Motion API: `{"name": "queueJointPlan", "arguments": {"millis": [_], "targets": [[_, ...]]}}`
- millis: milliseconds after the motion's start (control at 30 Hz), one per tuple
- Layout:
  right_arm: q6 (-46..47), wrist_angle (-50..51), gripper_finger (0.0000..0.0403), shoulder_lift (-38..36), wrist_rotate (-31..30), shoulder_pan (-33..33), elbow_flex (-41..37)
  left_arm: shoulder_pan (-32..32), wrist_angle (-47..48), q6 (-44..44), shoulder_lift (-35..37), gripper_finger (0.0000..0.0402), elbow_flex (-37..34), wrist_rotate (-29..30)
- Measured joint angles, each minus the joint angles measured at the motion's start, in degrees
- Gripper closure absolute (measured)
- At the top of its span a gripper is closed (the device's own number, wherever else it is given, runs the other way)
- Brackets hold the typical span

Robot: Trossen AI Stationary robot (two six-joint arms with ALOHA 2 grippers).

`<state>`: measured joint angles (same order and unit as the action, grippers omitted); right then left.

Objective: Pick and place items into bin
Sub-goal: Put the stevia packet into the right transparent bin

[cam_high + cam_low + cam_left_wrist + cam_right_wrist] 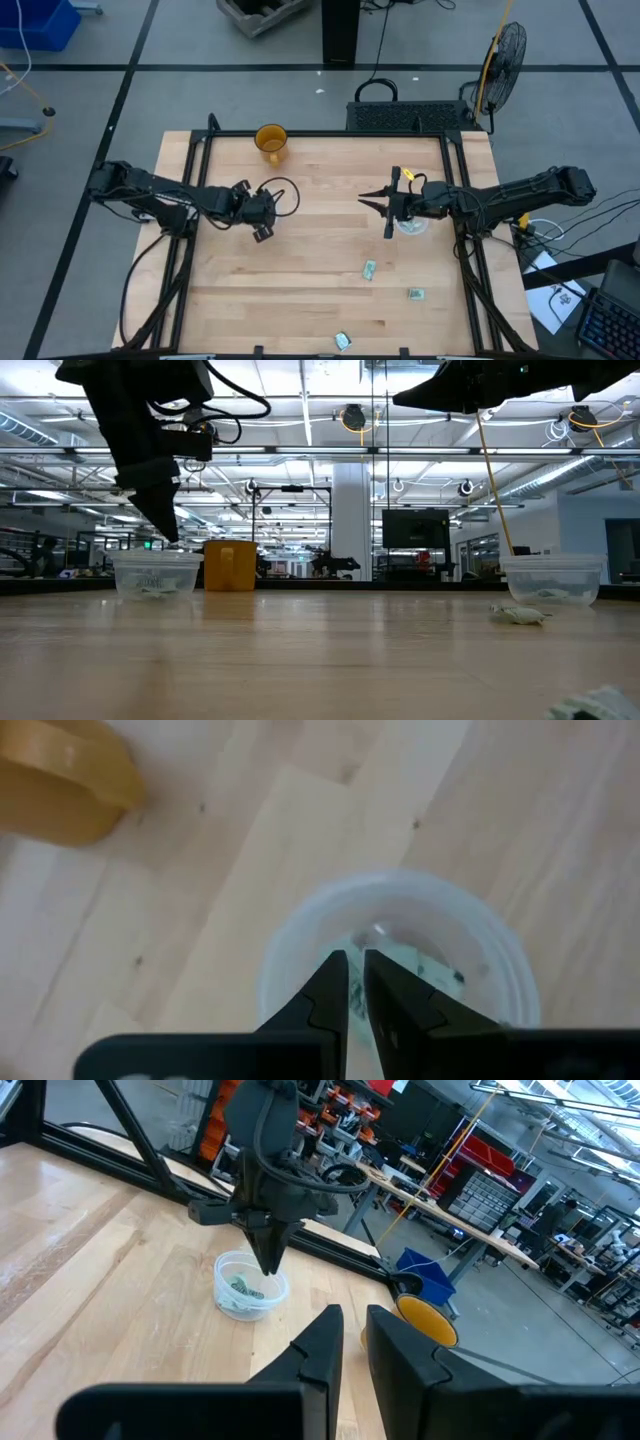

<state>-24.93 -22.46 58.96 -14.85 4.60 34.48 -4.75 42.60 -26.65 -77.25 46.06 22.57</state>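
My left gripper [355, 982] points steeply down over a clear round bin [300, 935], a little above its mouth, with a slim gap between its fingers and nothing in them. Several pale green-and-white items [425, 965] lie in that bin [250, 1293]. My right gripper [352, 1342] waits level above the table's right half, narrowly open and holding nothing, beside a second clear bin [412, 227]. Three items lie flat on the wood: one [369, 270], another [415, 294] and a third [342, 341] near the front edge.
An orange mug [271, 141] stands near the table's far edge, left of centre. Black frame rails [195, 190] run along the table's left and right sides. Bare wood [300, 280] lies between the arms and toward the near edge.
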Motion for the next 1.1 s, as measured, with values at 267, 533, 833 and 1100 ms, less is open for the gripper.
{"name": "queueJointPlan", "arguments": {"millis": [267,533,833,1100], "targets": [[-3.2,0.3,0.036,0.0,0.0,0.0,0.0,0.0,-6.5,0.1,0.0,0.0357,0.0,1.4],[-7.7,2.4,0.036,0.0,0.1,1.4,0.0,0.0,-20.2,7.7,0.0,0.0357,0.0,1.4],[-2.4,2.9,0.036,0.0,0.2,6.9,0.0,0.0,-27.3,15.7,0.0,0.0357,0.0,1.4],[-8.6,11.6,0.036,1.5,6.1,13.3,0.0,-0.2,-27.3,15.6,0.0,0.0357,0.0,1.4]]}}
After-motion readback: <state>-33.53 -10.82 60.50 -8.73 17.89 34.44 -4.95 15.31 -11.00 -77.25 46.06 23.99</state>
